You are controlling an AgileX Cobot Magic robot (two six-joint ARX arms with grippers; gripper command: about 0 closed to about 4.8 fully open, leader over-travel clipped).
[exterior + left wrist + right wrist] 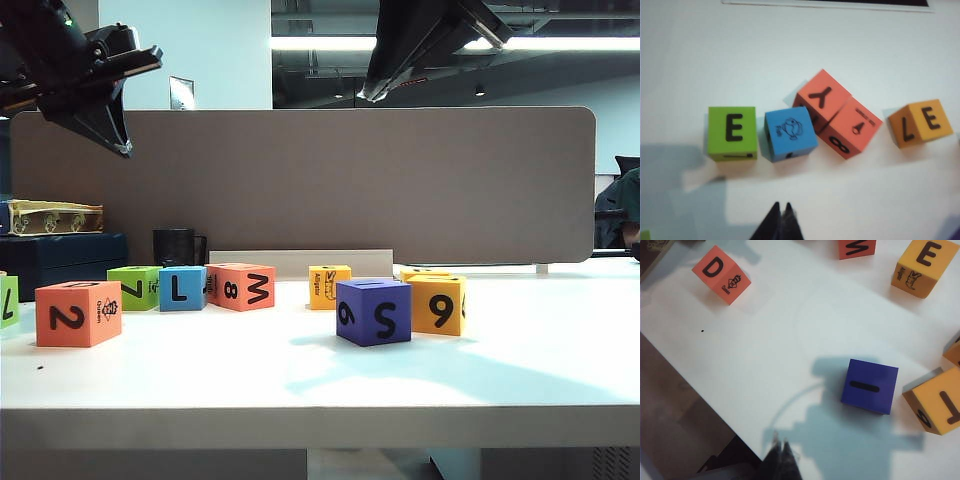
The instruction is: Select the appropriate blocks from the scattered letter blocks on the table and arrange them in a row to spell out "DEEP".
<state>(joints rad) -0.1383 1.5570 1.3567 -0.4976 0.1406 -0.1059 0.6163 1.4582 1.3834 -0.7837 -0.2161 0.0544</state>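
Both arms are raised above the table (520, 380), holding nothing. Left gripper (781, 206): fingertips pressed together, hanging over bare tabletop just in front of the blue L cube (182, 288). Right gripper (781, 445): fingertips likewise together, above the table's front edge, near the purple cube (374, 311).

Task cubes, placed against the purple cube as landmark (exterior view):
- red-orange "2" cube (77, 313), D on its top face in the right wrist view: far left, well apart.
- green cube (134, 287), E on top: left, further back.
- yellow alligator cube (329, 286), E on top: just behind-left.
- yellow-orange "9" cube (437, 304): just beside, to the right.

Handling, as a judgement: these look like foam, so light and slightly yielding, with matte faces. Pinch across two opposite side faces, mid-height.

Obstacles: the blue L cube nearly touches the green one, and the red-orange M cube (243, 286) sits close (narrow finger room). A black mug (176, 246) stands behind.
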